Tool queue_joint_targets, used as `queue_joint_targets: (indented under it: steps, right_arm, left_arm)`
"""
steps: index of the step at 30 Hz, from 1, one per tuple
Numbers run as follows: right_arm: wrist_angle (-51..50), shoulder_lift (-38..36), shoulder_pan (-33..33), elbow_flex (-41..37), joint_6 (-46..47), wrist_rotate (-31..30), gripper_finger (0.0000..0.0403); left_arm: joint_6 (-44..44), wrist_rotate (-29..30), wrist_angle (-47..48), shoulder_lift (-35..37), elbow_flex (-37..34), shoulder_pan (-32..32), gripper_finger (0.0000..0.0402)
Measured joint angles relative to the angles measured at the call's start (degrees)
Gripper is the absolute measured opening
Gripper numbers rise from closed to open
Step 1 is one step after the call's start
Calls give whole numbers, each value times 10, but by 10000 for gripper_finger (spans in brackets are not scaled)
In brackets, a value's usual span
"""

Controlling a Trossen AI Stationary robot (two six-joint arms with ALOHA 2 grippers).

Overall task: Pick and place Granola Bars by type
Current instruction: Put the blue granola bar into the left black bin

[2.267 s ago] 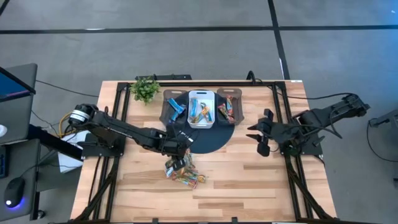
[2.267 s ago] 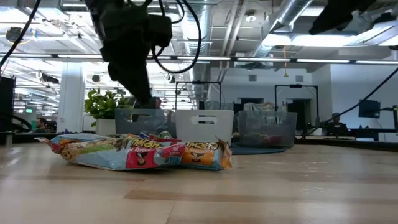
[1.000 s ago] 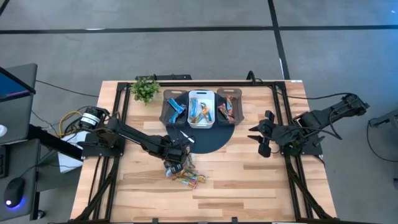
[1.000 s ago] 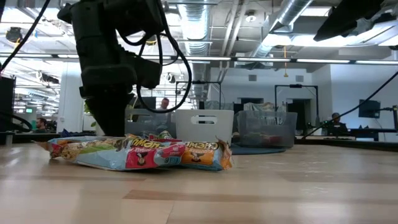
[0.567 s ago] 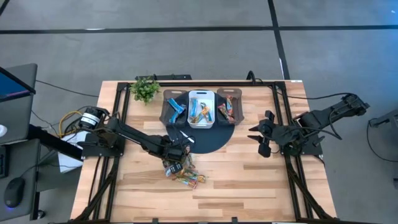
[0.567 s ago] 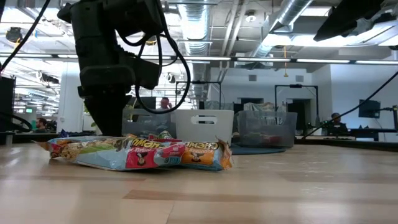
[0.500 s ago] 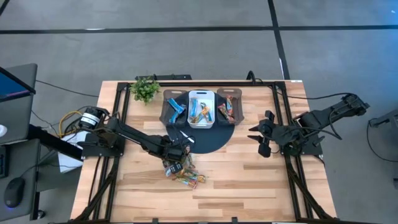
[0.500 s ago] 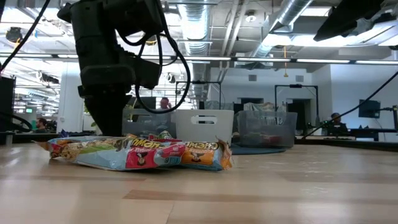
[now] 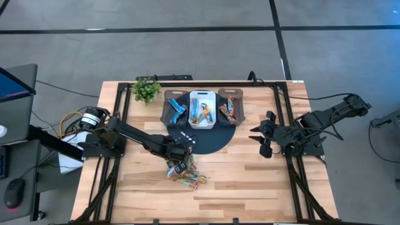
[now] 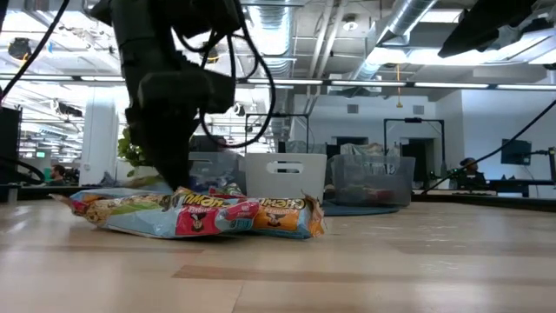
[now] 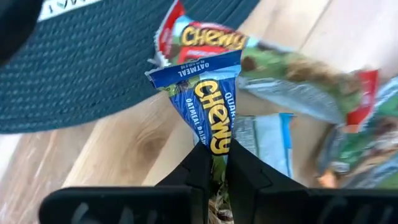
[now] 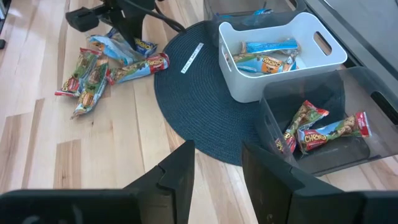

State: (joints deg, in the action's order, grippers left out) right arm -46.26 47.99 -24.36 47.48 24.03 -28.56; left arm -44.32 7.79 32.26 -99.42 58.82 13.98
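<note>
left gripper: clamped shut on blue bar, at edge of loose pile, just off dark mat
right gripper: parked at right, fingers apart, empty
next: lift straight up, clear neighbours, carry to bin with blue bars
bins: three
loose bars: several, overlap blocks an exact count

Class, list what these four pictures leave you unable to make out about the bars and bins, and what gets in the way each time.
- High view: wrapper print in the loose pile of bars, too small.
- Low view: contents of the white bin, hidden by its wall.
- Left wrist view: lower end of the blue bar, covered by the left gripper.
- Right wrist view: dark bin, cut by the edge.
</note>
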Motion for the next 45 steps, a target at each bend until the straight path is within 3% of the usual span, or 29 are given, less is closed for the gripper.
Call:
queue_joint_targets:
  steps: [9,16,20,22,24,30,39,45]
  right_arm:
    - [0,0,0,0,-5,-1,124]
    - [0,0,1,0,-5,-18,124]
    - [0,0,1,0,-5,-29,124]
    - [0,0,1,0,-5,-31,124]
    - [0,0,1,0,-5,-31,124]
    - [0,0,1,0,0,-31,124]
    - [0,1,0,0,15,-29,124]
    - [0,1,1,0,15,-29,124]
  left_arm:
    - [0,20,87,22,66,-8,19]
    - [-26,178,153,93,106,-44,18]
    - [-50,279,169,134,107,-99,18]
    - [-57,298,173,143,107,-139,21]
    - [-48,291,171,143,107,-182,23]
    - [34,196,117,110,104,-274,25]
    - [87,170,104,75,104,-307,29]
    - [115,175,105,75,104,-306,75]
